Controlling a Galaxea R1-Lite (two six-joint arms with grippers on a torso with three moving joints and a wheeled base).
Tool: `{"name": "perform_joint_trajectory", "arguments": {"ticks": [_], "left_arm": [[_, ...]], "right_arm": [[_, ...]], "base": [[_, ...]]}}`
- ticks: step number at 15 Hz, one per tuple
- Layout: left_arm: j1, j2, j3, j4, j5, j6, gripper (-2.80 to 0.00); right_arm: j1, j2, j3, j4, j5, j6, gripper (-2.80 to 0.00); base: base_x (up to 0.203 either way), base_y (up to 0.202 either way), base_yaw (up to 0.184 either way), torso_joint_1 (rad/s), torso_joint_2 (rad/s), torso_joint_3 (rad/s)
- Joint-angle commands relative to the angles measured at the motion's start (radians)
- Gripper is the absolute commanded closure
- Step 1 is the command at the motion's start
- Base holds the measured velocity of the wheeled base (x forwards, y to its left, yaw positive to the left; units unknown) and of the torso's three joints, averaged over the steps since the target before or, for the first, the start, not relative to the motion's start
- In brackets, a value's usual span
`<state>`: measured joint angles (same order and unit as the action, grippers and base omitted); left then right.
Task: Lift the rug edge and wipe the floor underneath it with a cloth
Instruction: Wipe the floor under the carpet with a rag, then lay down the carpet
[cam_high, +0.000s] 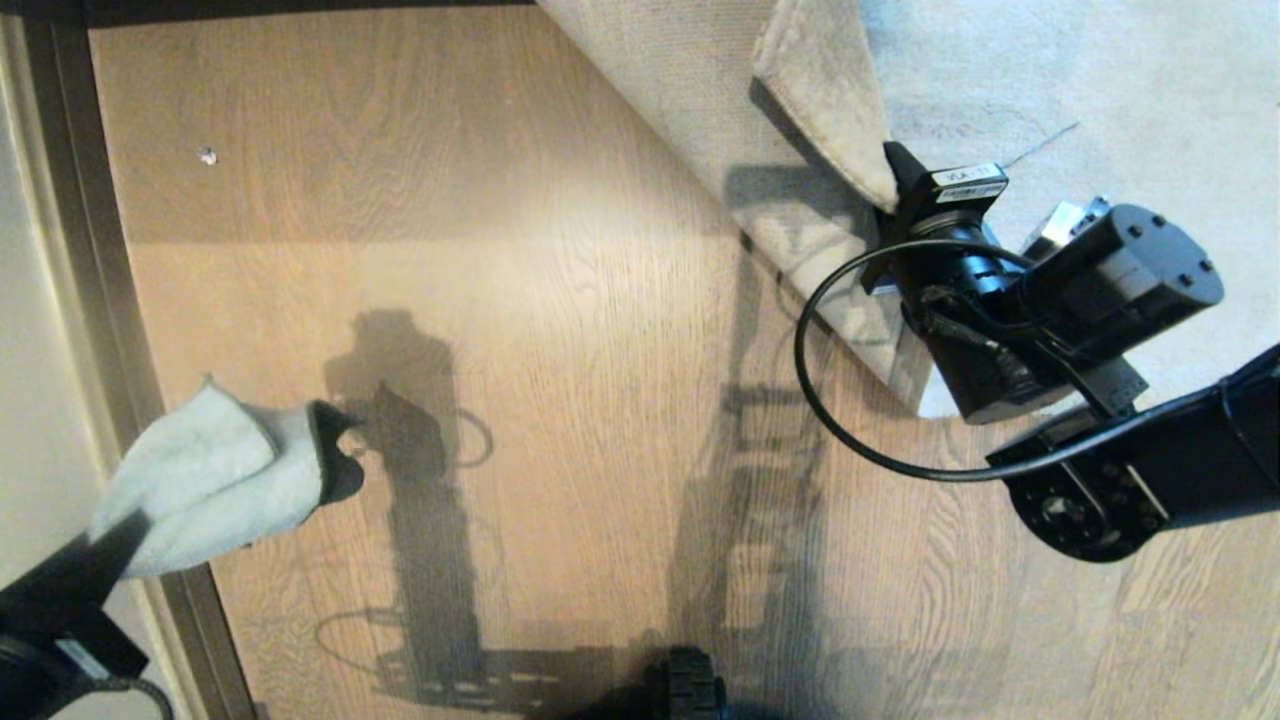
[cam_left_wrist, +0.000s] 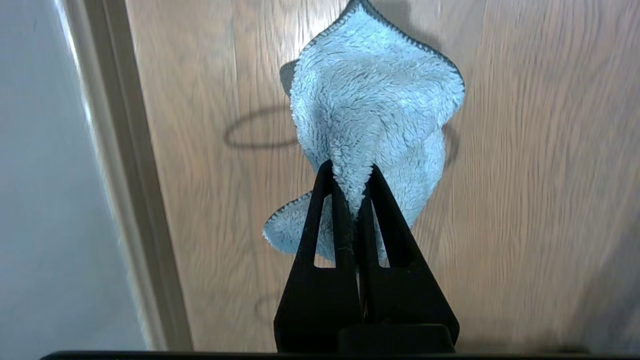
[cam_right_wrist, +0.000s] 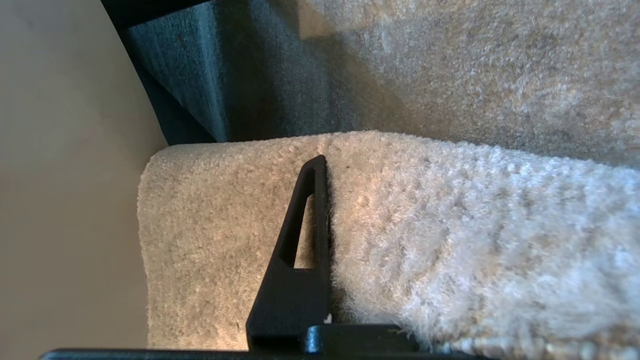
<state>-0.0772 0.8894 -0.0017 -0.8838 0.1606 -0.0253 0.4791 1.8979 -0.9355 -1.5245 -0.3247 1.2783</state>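
— Where's the rug edge (cam_high: 830, 120) for us right now?

— Folded up and back at the far right of the floor (cam_high: 560, 300). Our right end effector (cam_high: 888, 160) is pinching the pile there, so the woven backing faces us and a slanted band of bare planks lies open below it. That band runs diagonally, from the far middle of the floor down toward the near right.

— And the cloth (cam_high: 200, 470)?

— Over at the left edge of the floor, just beside the dark skirting strip (cam_high: 90, 300). Our left end effector (cam_high: 335, 450) is pressed together on a bunch of it; in the left wrist view the cloth (cam_left_wrist: 370, 115) hangs off the fingertips, seemingly clear of the planks.

— So which way do we go?

— The uncovered strip lies to the right of the cloth and farther away, well apart from it. We judge the left arm is the only free one, so it has to carry the cloth across while the right holds the fold up.

— Risk?

— Probably the dangling cloth dragging, or our left arm meeting the right one by the fold.
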Motion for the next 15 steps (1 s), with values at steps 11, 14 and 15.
{"name": "perform_joint_trajectory", "arguments": {"ticks": [11,14,15], "left_arm": [[-0.003,-0.607,0.001,0.777,-0.099,0.014,0.0],[-0.003,-0.607,0.001,0.85,-0.196,0.162,0.0],[-0.003,-0.607,0.0,0.865,-0.214,0.18,0.0]], "right_arm": [[0.006,0.007,0.011,-0.046,0.007,-0.001,0.0],[0.006,0.01,0.012,-0.046,0.007,-0.001,0.0],[0.006,0.012,0.012,-0.046,0.007,-0.001,0.0]], "base": [[0.0,0.0,0.0,0.0,0.0,0.0],[0.0,0.0,0.0,0.0,0.0,0.0],[0.0,0.0,0.0,0.0,0.0,0.0]]}}
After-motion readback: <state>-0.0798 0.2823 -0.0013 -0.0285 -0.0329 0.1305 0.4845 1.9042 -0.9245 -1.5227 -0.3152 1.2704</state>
